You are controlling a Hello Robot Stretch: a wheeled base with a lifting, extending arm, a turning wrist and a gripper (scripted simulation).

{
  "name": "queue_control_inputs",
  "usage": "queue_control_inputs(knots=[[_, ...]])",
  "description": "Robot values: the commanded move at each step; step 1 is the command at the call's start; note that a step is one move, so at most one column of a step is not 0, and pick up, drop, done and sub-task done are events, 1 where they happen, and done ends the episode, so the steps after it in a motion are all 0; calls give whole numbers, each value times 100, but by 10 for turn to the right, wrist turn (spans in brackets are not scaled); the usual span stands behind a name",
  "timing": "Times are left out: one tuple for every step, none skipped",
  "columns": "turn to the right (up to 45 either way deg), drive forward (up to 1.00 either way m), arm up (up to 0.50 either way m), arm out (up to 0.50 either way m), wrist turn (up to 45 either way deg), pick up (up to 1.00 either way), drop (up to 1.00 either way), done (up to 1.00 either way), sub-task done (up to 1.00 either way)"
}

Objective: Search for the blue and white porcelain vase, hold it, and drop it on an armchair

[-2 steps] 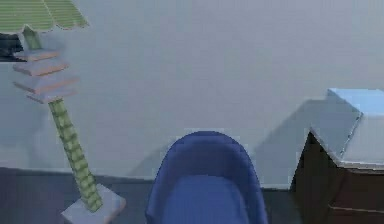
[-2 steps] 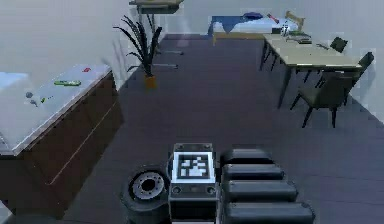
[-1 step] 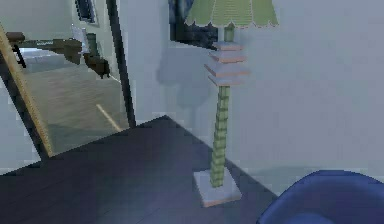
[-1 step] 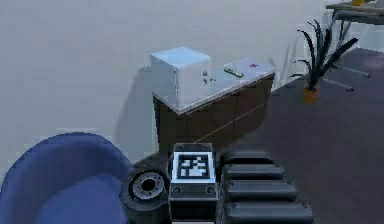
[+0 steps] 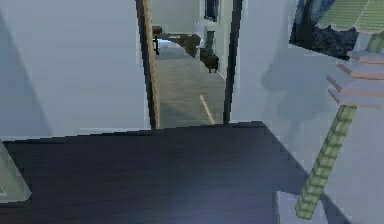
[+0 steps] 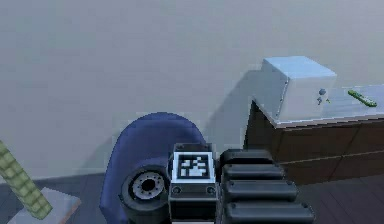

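Porcelain vase prob. stiff, fragile, slick, lightish: grip round neck, gently; gripper [image 6: 146, 190] w/ blue armchair [image 6: 152, 135] behind, can't tell jaw state or if sth held

Wooden counter [image 6: 300, 140] carries white box [image 6: 298, 85], small green object [image 6: 362, 97]; dark floor [image 5: 150, 170] in foreground.

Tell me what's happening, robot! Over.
Gripper low, blue armchair behind it, can't tell if holding anything. Dark floor ahead, doorway beyond. Floor lamp at forward view's right.
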Motion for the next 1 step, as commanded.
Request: queue_control_inputs(knots=[[0,0,0,48,0,0,0,0,0]])
